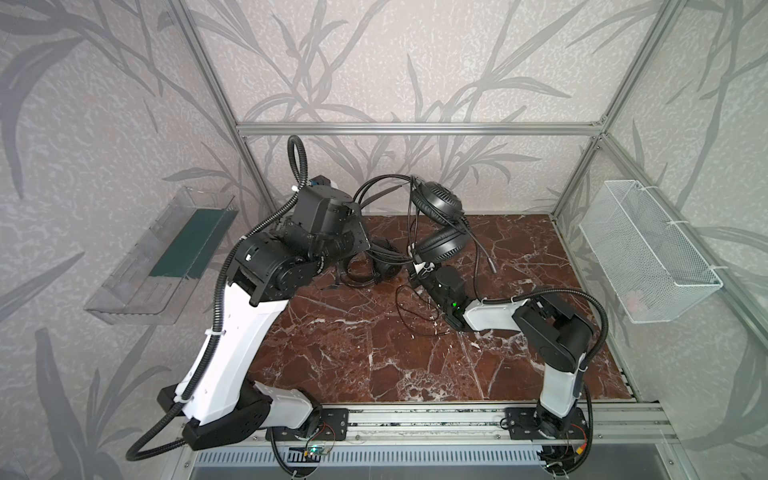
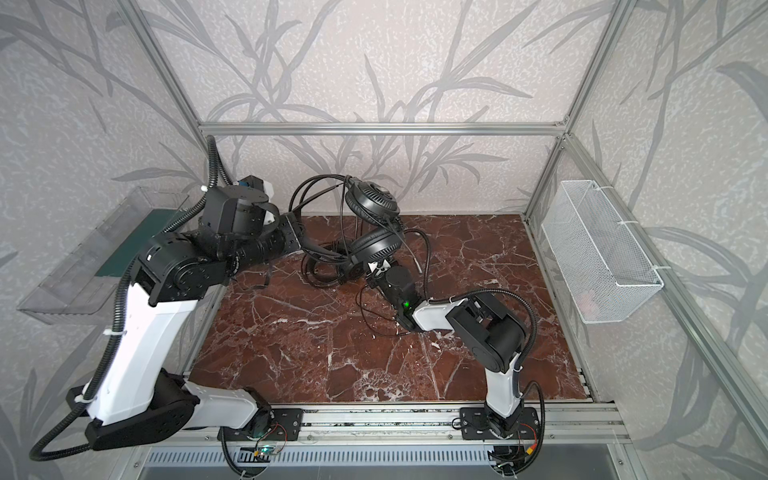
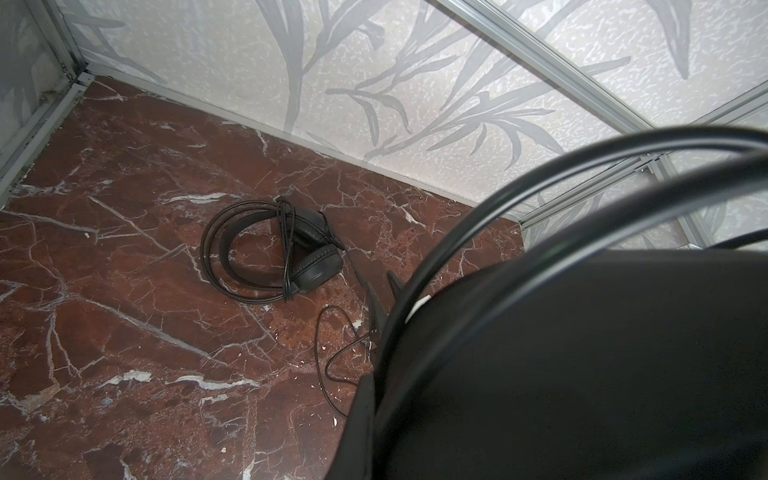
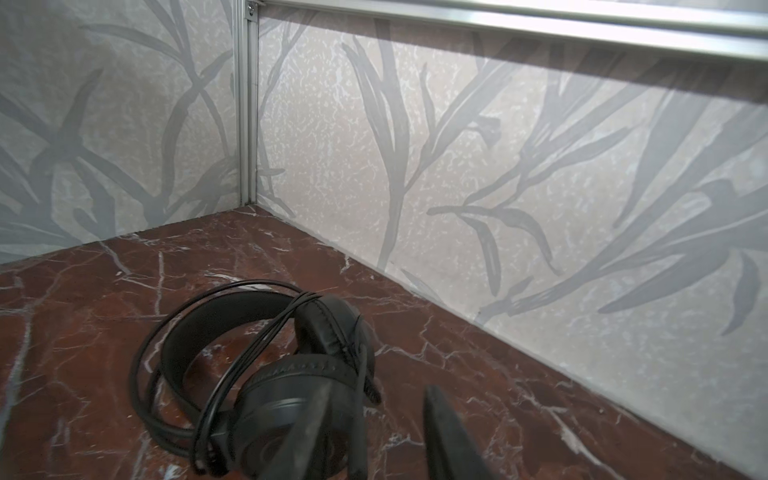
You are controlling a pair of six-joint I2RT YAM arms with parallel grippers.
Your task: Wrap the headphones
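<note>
Two black over-ear headsets are showing: I am holding the raised headset (image 1: 436,224) by its wire headband in the shut left gripper (image 1: 358,208). My right gripper (image 1: 419,266), jaws apparently empty, is sitting just under its earcups, nearer its loose cable (image 1: 409,307); the wrapped headset (image 3: 274,249) is lying on the marble tabletop (image 1: 374,353).

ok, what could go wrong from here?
1. The left gripper pinches only the thin headband of the raised headset; it could swing or slip.
2. Its loose cable loops on the table by the right arm and may snag.
3. The right gripper, open, sits close to the wrapped headset and might drag it.
</note>
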